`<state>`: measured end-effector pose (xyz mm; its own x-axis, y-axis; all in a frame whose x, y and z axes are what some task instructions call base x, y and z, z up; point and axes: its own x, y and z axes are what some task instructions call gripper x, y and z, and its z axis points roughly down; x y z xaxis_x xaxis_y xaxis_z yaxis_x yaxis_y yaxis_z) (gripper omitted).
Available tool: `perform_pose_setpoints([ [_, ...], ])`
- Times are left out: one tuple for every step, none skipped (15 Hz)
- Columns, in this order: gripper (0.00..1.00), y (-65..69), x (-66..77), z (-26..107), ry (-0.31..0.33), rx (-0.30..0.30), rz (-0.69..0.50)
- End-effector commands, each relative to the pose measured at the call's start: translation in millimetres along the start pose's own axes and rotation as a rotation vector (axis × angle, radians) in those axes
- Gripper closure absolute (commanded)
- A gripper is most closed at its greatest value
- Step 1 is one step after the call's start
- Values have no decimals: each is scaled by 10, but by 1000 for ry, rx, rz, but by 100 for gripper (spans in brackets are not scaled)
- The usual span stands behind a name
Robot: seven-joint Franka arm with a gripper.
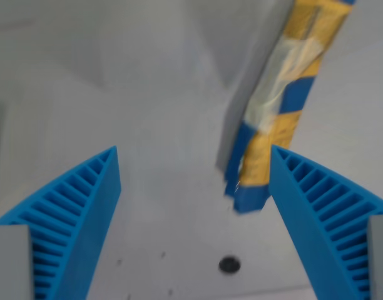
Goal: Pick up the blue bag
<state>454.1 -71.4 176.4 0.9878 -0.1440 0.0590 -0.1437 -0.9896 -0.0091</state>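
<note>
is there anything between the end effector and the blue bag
Nothing visible. The blue bag lies on the pale surface, its near end right beside the finger on the wrist view's right. The open end effector has only the bag's near end and bare surface between its fingers.

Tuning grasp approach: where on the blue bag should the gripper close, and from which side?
Take the blue bag at its near blue end. It is long and narrow, running diagonally, its end against the finger on the wrist view's right. The open gripper should probably shift toward that side, then close across the narrow width.
</note>
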Motion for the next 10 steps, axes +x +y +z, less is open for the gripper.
perform_pose_setpoints([
  [0,181,202,136,15,15,208],
  [0,240,241,153,12,15,194],
  [0,296,269,158,11,16,179],
  [0,350,283,154,10,16,162],
  [0,398,283,141,11,17,143],
  [0,428,272,123,10,19,122],
  [0,433,248,100,9,19,106],
  [0,377,204,150,8,20,96],
  [0,339,190,199,13,20,92],
  [0,385,209,250,20,19,92],
])
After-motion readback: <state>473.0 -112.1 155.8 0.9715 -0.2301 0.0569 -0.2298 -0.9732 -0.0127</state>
